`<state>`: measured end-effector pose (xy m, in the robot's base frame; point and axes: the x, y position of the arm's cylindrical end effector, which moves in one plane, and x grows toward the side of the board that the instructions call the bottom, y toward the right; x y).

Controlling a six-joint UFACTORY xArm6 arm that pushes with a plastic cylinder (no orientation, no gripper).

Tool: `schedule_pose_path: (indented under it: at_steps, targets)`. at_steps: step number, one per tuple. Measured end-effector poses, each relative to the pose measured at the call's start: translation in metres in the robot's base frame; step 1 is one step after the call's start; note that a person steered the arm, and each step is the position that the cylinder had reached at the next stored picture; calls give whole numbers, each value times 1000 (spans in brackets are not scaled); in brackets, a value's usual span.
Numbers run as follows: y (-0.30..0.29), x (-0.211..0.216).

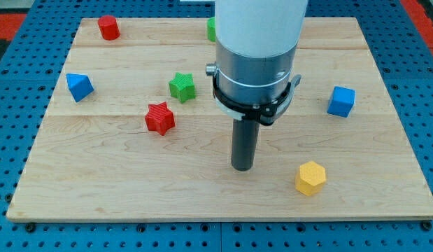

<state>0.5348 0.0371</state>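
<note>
My tip (242, 166) rests on the wooden board (132, 182) a little below the middle, touching no block. Nearest to it is the yellow hexagonal block (310, 178), off to the lower right with a clear gap between. A red star block (159, 117) lies to the tip's upper left, and a green star block (181, 87) sits just above that one. The arm's white and grey body hides the board's upper middle.
A blue cube (341, 101) stands at the view's right, a blue wedge-like block (80, 87) at the left. A red cylinder (108, 27) sits at the top left. A green block (211, 29) peeks out beside the arm at the top. Blue pegboard surrounds the board.
</note>
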Motion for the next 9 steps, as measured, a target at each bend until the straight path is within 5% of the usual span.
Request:
schedule_pose_path:
  at_steps: [9]
  targets:
    - [67,-145]
